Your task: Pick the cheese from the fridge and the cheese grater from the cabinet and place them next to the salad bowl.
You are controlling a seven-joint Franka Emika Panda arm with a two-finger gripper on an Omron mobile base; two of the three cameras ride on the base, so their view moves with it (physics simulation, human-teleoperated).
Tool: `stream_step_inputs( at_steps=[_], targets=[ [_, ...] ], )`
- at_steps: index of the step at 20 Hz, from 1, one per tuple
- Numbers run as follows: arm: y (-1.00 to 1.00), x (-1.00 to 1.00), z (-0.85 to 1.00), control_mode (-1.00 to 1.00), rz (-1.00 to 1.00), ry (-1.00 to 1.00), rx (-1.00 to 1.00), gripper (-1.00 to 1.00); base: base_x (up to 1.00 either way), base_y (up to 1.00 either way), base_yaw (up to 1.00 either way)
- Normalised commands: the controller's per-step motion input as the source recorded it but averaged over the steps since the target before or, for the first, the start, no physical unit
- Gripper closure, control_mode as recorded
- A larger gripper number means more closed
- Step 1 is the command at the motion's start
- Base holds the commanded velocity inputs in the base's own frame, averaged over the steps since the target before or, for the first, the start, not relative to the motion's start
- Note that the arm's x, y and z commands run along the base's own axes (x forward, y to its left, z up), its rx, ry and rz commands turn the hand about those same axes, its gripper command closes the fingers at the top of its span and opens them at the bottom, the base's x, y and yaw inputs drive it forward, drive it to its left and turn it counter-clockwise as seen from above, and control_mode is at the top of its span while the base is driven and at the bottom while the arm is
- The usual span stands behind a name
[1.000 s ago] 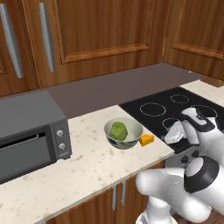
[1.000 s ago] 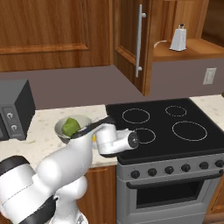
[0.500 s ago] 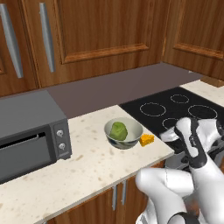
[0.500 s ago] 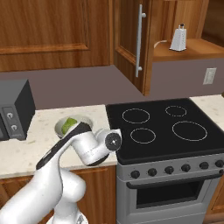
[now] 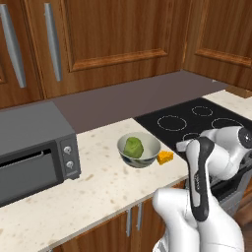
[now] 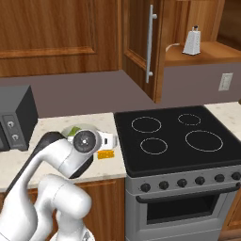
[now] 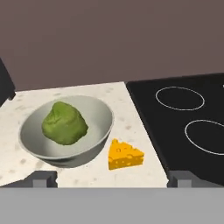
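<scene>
The orange-yellow cheese (image 7: 124, 154) lies on the speckled counter just right of the salad bowl (image 7: 94, 131), which holds a green lettuce lump (image 7: 64, 122). My gripper (image 7: 111, 179) hangs low in front of both, open, with nothing between its fingertips (image 7: 43, 178). From the base views, the cheese (image 5: 165, 157) sits between the bowl (image 5: 139, 149) and the stove, and the folded arm covers part of the bowl (image 6: 75, 129). The cheese grater (image 6: 191, 41) stands on the shelf of the open cabinet (image 6: 141, 42). The fridge is out of view.
A black stove top (image 6: 174, 136) lies right of the cheese. A grey toaster oven (image 5: 34, 142) stands on the counter (image 5: 98, 187) to the left. The cabinet door with its silver handle (image 6: 150, 42) juts out above the stove's left edge.
The arm has folded back toward the base, drawing the open gripper away from the counter. The cheese and bowl have stayed put.
</scene>
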Motion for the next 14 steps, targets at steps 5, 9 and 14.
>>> stream_step_inputs(
  at_steps=[5, 9, 14],
  targets=[
    [0.12, -0.52, 0.55, -1.0, -0.16, 0.06, 0.0, -1.0, 0.0, 0.0, 0.0],
    [0.31, -0.51, 0.37, -1.0, -0.19, 0.0, -0.06, -1.0, 0.0, 0.0, 0.0],
    [0.24, -0.51, 0.14, -1.0, -0.28, 0.0, -0.09, -1.0, 0.0, 0.0, 0.0]
  ],
)
